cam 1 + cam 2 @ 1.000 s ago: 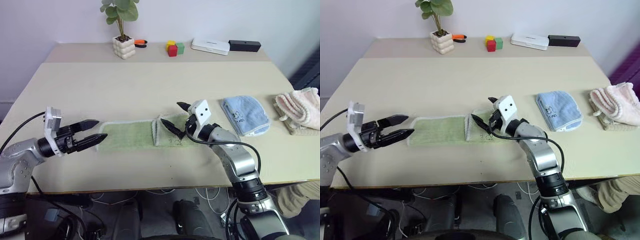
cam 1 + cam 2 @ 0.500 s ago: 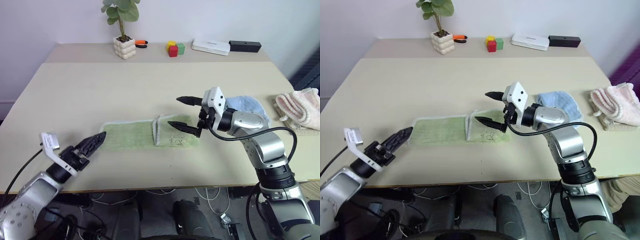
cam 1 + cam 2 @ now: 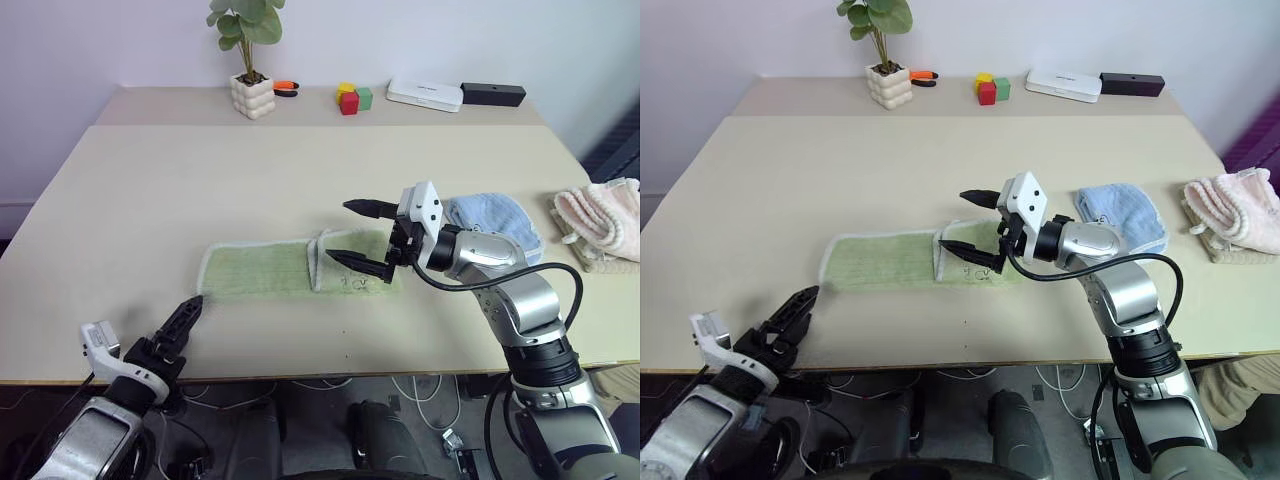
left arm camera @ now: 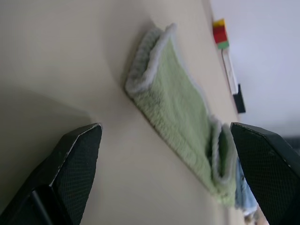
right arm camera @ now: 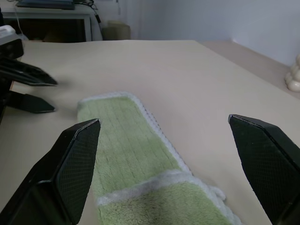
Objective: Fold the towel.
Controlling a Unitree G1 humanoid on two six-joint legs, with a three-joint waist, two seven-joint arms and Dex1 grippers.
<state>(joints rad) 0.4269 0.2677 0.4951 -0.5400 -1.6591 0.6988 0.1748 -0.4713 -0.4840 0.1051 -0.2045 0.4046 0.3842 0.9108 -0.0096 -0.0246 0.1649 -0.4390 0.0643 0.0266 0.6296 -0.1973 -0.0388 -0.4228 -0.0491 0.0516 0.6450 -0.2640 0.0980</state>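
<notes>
right wrist view: towel point(image 5: 136, 159) between open jaws

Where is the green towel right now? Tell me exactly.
In the head views the green towel lies flat near the table's front edge, its right end under the open right hand, left of the blue towel.

On the worktop point(image 3: 150, 190) we list: the towel point(image 3: 270, 268), lying flat under and left of our right gripper point(image 3: 362, 236), its right end folded over; our left gripper point(image 3: 178, 322) at the near edge, short of the towel's left end. Right of the right gripper, two more towels point(image 3: 495, 222) point(image 3: 603, 220). Far behind, a potted plant point(image 3: 247, 80), blocks point(image 3: 350, 97), two boxes point(image 3: 425, 95) point(image 3: 493, 94).
</notes>
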